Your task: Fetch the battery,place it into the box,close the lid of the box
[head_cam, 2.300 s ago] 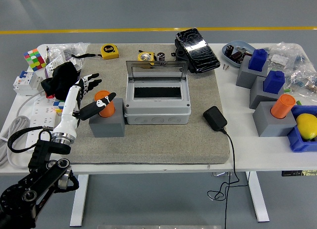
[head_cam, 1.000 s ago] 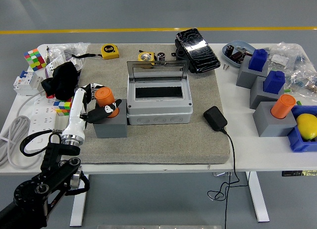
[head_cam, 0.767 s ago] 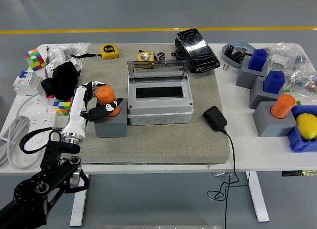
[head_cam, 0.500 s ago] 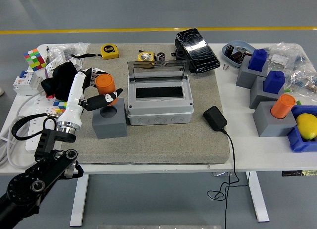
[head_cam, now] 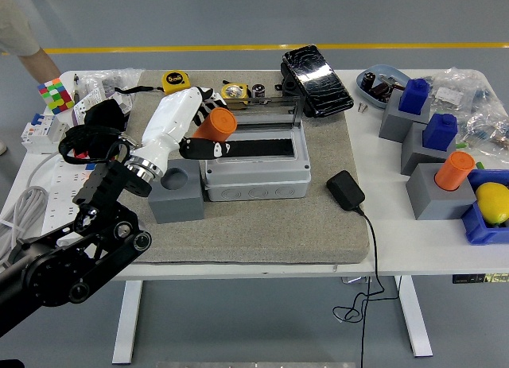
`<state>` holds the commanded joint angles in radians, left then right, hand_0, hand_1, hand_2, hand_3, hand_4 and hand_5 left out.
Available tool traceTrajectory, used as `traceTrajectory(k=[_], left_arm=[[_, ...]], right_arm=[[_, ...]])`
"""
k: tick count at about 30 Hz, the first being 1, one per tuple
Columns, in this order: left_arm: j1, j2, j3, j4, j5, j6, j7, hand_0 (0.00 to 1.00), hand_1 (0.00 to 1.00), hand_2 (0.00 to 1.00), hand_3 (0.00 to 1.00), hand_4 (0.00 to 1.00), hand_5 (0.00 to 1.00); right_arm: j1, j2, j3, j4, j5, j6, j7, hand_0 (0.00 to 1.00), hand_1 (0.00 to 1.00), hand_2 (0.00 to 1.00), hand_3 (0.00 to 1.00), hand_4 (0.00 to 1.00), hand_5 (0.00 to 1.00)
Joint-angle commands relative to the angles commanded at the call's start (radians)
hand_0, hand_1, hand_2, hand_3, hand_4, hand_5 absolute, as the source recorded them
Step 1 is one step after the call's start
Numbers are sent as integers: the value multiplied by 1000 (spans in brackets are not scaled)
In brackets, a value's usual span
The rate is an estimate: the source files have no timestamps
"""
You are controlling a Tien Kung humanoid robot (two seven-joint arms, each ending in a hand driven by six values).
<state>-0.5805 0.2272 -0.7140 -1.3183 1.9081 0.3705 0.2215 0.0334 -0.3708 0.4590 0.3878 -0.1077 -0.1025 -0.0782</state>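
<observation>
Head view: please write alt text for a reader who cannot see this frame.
The robot's left hand holds an orange battery over the left end of an open grey box on a mat. Beside the box, a grey block with an empty round hole stands at its left. The lid stands open at the back.

Only one print can be read with certainty. The yellow tape measure (head_cam: 176,82), on the tabletop just beyond the left hand (head_cam: 200,128), carries a dark round label that reads "5m". Every other object near the hand shows no legible text, brand or number.
</observation>
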Motion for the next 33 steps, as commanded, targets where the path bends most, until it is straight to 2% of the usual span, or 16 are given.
traceTrajectory(k=[1,2,7,8,9,13,14,19,20,25,26,31,32,33], left_arm=[[-22,-6,27,10,16,-14,19,289,255,209,217,508,2],[-41,-12,52,19,28,-26,34,296,263,216,233,596,2],[-119,-41,144,59,71,-79,101,296,263,216,233,596,2],[-131,-47,156,65,78,-88,113,310,275,228,270,637,2],[-142,-51,167,69,84,-95,124,310,275,228,270,637,2],[-187,-73,210,89,115,-116,153,310,275,228,270,637,2],[-197,-78,221,95,127,-119,158,331,291,245,315,683,2],[-246,-100,270,136,156,-135,189,331,291,245,315,683,2],[-255,-104,279,146,162,-141,198,373,344,300,371,736,2],[-287,-108,308,164,181,-150,219,373,344,300,371,736,2],[-291,-106,313,166,186,-147,219,534,503,479,607,939,2],[-290,-100,322,170,181,-144,206,534,503,479,607,939,2],[-287,-99,320,167,179,-142,203,660,683,646,762,998,2],[-285,-98,319,165,179,-139,201,660,683,646,762,998,2]], right_arm=[[0,0,-1,0,0,0,0,626,646,665,572,984,545],[1,0,-2,0,1,0,0,627,646,665,572,985,545],[0,0,-9,-1,5,0,-1,627,646,665,572,985,545],[-1,-1,-10,-1,5,0,-1,625,646,665,572,985,545],[-1,-1,-11,-1,6,0,-1,625,646,665,572,985,545],[1,-3,-16,-1,7,0,-1,625,646,665,572,985,545],[1,-2,-16,-1,7,0,-1,625,646,664,572,984,546],[4,-3,-20,0,6,-1,0,625,646,664,572,984,546],[5,-4,-22,1,7,-1,0,626,646,664,572,985,545],[7,-6,-32,0,9,-1,-1,626,646,664,572,985,545],[8,-7,-34,0,9,-1,-1,626,646,665,572,984,546],[7,-7,-36,1,8,0,-1,626,646,665,572,984,546],[7,-7,-37,1,8,0,-1,626,645,665,572,985,545],[6,-7,-37,1,8,0,-1,626,645,665,572,985,545]])
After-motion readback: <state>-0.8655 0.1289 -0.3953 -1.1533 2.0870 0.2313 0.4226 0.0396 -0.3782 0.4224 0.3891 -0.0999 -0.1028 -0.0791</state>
